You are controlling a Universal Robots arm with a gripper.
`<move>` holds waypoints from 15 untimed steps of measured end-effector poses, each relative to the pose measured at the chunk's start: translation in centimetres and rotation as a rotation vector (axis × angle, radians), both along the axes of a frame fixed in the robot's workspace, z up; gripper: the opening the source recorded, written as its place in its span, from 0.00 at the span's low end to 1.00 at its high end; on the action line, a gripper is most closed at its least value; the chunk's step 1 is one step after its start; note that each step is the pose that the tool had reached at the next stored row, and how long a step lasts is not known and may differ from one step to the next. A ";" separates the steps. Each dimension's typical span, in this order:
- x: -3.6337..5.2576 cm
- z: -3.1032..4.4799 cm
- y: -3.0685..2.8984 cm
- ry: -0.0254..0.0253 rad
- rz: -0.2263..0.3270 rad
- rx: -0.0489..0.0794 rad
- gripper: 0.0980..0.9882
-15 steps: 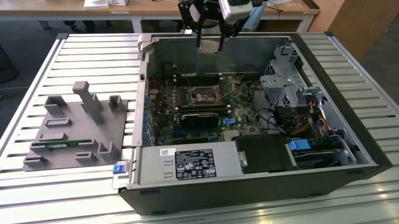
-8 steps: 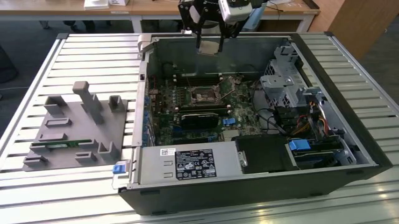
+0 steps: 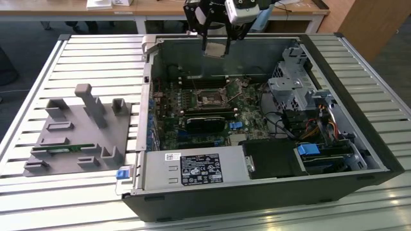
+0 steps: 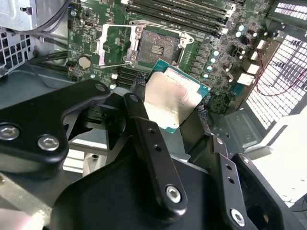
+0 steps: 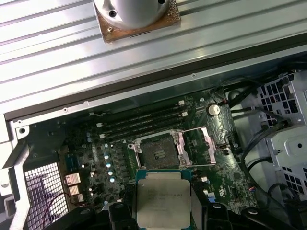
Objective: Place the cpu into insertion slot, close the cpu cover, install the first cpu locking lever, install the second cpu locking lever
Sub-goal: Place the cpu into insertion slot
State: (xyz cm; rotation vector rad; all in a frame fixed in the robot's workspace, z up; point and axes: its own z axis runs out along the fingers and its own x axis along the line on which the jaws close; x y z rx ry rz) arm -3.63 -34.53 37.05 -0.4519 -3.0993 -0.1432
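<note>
Hand [image 4: 171, 97] clamped on the cpu [image 5: 163, 199] by two opp. edges, chip flat & metal side up, well above the mobo, w/ the open insertion slot [image 5: 157, 152] below, just fwd of the fingertips

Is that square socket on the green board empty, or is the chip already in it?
Empty. The socket shows bare contacts, its cpu cover is swung open, and the gripper holds the cpu above the board.
</note>
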 end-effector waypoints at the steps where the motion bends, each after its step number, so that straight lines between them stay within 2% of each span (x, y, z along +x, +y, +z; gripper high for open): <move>1: 0.00 -0.04 0.00 0.0000 0.000 0.000 0.49; 6: 0.00 -0.27 0.00 0.0000 -0.016 -0.001 0.49; 15: 0.00 -0.66 0.01 0.0001 -0.137 -0.005 0.49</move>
